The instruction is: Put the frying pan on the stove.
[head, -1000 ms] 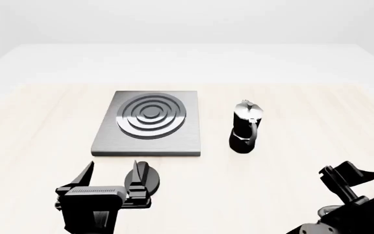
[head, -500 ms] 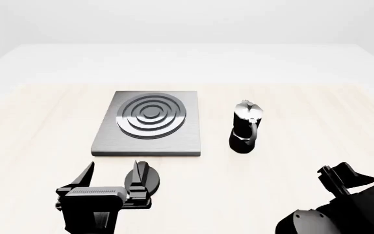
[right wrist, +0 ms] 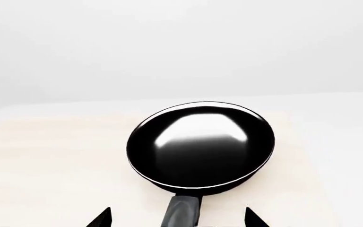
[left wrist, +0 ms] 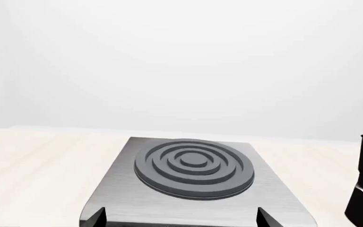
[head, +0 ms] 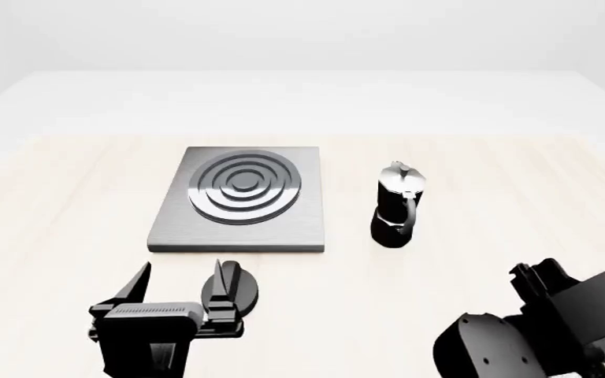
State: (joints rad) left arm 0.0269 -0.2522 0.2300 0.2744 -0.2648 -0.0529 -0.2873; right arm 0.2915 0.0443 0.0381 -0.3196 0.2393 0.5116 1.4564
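Frying pan (right wrist: 200, 144), glossy black and round, lay flat on the pale wooden table (head: 72, 205), seen only from the right wrist camera, handle running back toward that camera between the two fingertips of the right gripper (right wrist: 178, 218). Jaws spread wide on either side of the handle, apart from it, gripping nothing. In the head view, out of sight, hidden by or beyond the bulk of the right arm (head: 534, 335) low at the right edge. Farther off, the stove (head: 242, 209): a flat grey metal plate with dark concentric rings, sitting bare toward the table's centre-left. Just to its right, apart from it, an upright black-and-silver moka pot (head: 399, 205). In front of the stove's near edge, the left gripper (head: 176, 287), jaws parted and empty, pointed at the plate; from the left wrist camera, its fingertips (left wrist: 96, 216) showed at the stove's near corners, with the moka pot cut off at the frame's edge.
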